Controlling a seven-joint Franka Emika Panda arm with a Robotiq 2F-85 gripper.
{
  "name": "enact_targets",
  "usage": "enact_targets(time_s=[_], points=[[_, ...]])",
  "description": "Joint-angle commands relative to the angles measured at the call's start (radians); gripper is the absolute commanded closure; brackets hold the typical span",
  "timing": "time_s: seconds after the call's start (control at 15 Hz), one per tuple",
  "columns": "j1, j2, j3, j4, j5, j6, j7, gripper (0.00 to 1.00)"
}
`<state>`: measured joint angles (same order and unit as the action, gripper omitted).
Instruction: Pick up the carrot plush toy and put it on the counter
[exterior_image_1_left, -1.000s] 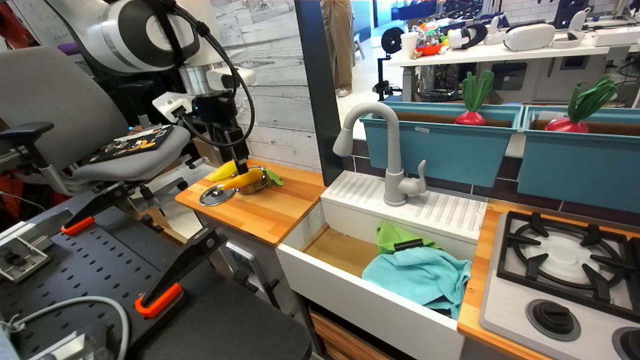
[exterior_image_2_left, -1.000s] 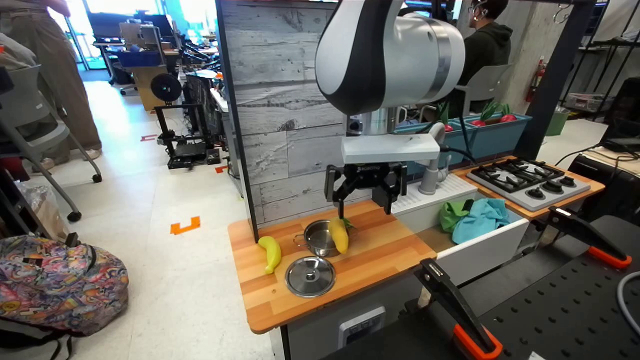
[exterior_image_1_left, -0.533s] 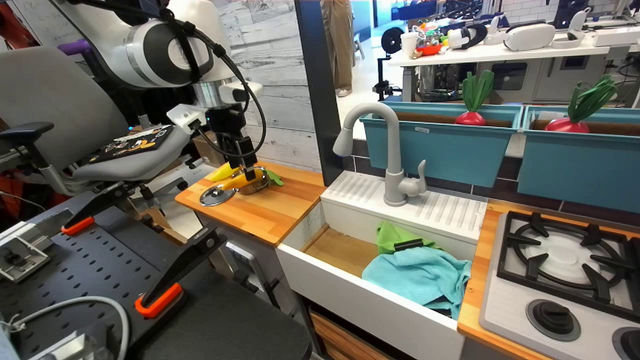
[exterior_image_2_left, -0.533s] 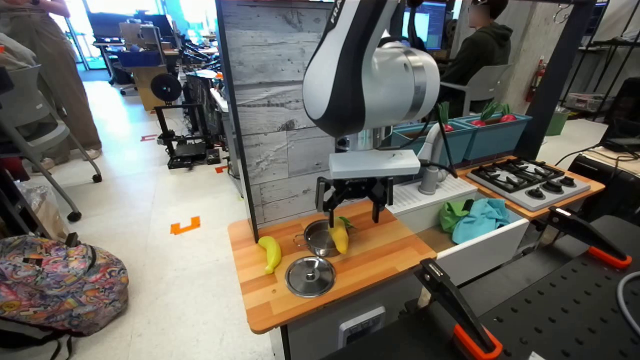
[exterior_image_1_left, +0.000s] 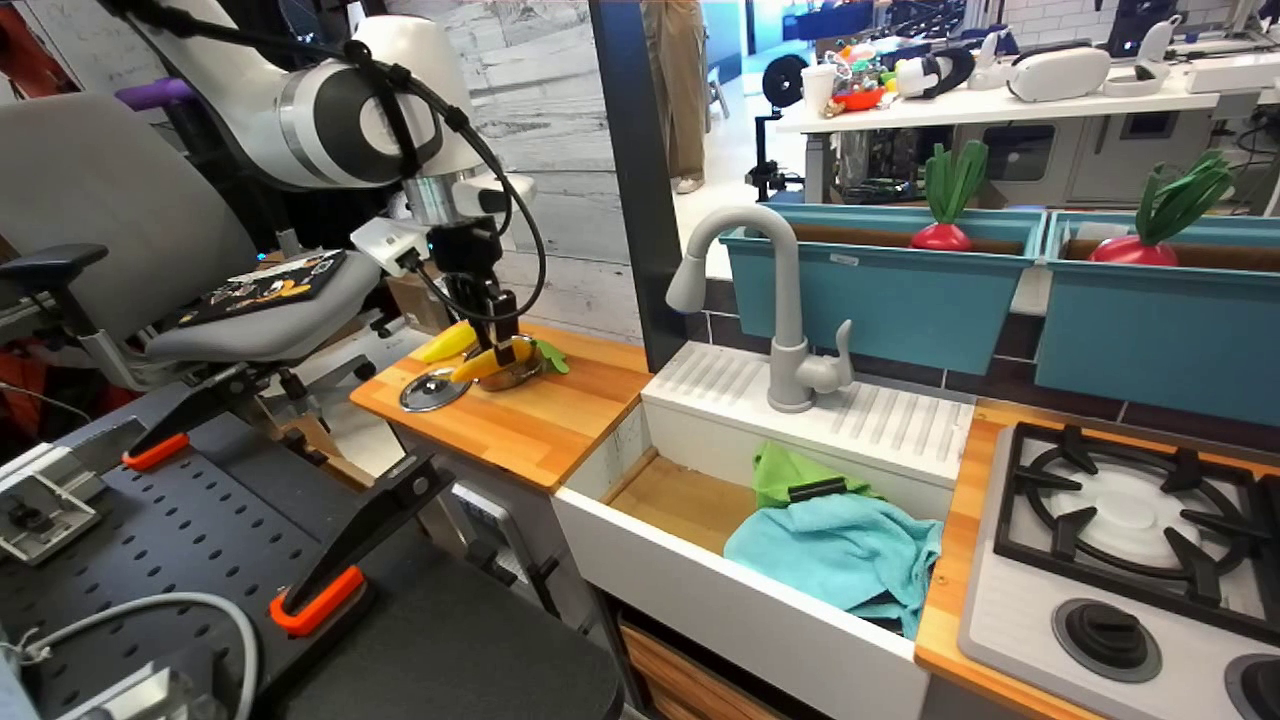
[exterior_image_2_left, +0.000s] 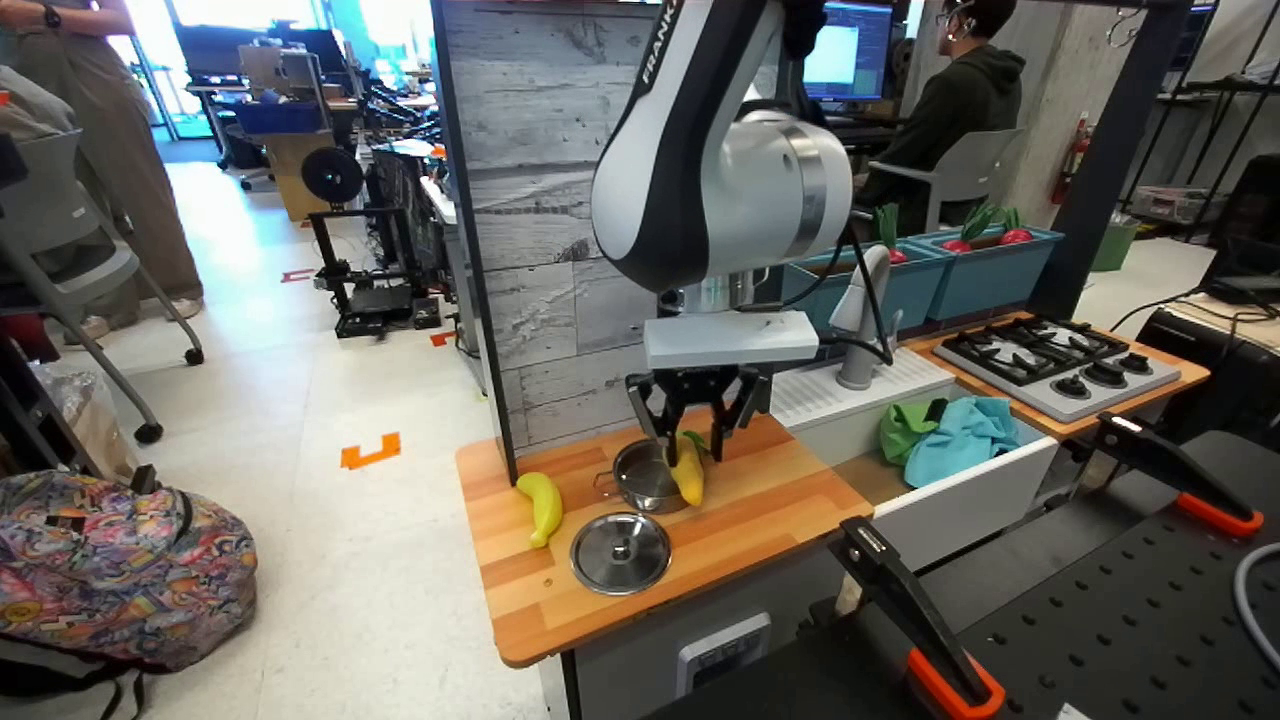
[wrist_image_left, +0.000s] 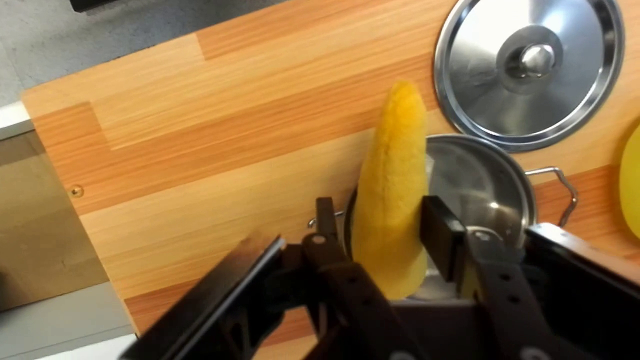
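Two fingers (wrist_image_left: 444, 237), gap narrowed, carrot (wrist_image_left: 392, 200) between
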<state>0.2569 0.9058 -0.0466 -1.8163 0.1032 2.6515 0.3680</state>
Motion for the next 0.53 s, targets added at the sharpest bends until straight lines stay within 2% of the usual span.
enact_targets(time_s=[0.0, 0.07, 0.47], points=[[0.003, 0.022, -0.003, 0.043, -0.018, -0.030, 0.000, 0.96], [0.003, 0.024, -0.002, 0.046, -0.018, -0.031, -0.001, 1.00], [0.004, 0.007, 0.003, 0.028, -0.017, -0.022, -0.006, 1.00]])
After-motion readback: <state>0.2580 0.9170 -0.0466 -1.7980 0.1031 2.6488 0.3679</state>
